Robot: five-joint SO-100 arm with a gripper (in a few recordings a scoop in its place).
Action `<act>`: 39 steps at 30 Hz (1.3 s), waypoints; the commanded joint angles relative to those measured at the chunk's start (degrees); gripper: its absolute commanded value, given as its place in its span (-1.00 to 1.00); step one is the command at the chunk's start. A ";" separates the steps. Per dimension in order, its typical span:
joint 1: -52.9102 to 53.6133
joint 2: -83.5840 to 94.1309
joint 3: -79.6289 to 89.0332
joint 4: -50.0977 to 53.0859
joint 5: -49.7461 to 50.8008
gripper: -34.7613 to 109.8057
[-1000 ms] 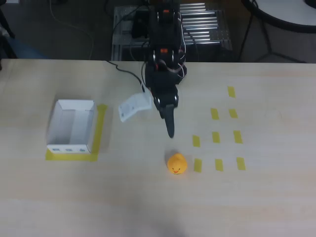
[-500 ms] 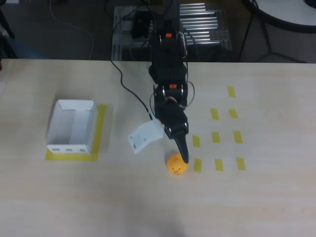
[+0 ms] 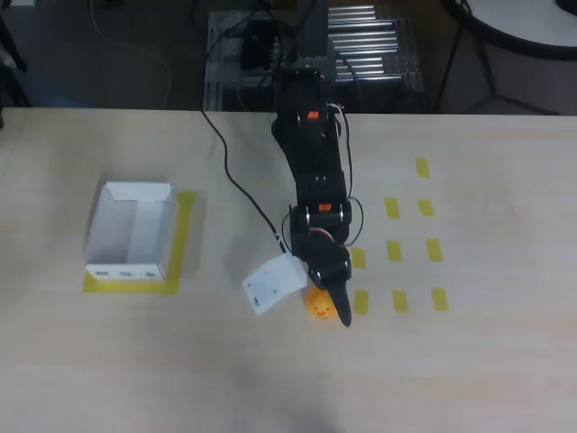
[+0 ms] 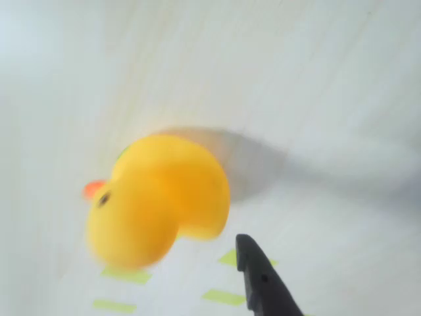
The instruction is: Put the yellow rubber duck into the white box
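End effector (image 3: pixel 302 293) spread wide, white plate and black finger flanking the yellow rubber duck (image 3: pixel 317 304) on the table (image 3: pixel 469 361). White box (image 3: pixel 132 231) well apart at left.

- This looks like a lab or workroom where people test a robot.
- A black robot arm (image 3: pixel 311 180) stands at the back edge of a big, pale wooden table (image 3: pixel 487 361), with thin black wires (image 3: pixel 236 185) trailing across the top.
- Small flat yellow tape rectangles (image 3: pixel 394 251) are stuck on the table in neat rows, like marks for where to put things.
- More yellow tape (image 3: pixel 183 236) frames the spot where a small white open-top box (image 3: pixel 131 231) sits.
- Behind the table there is a silver metal rack (image 3: pixel 370 50) and a dark floor with loose cables (image 3: pixel 126 41).
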 commanded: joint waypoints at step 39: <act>10.81 27.51 -7.29 -1.93 10.81 -0.49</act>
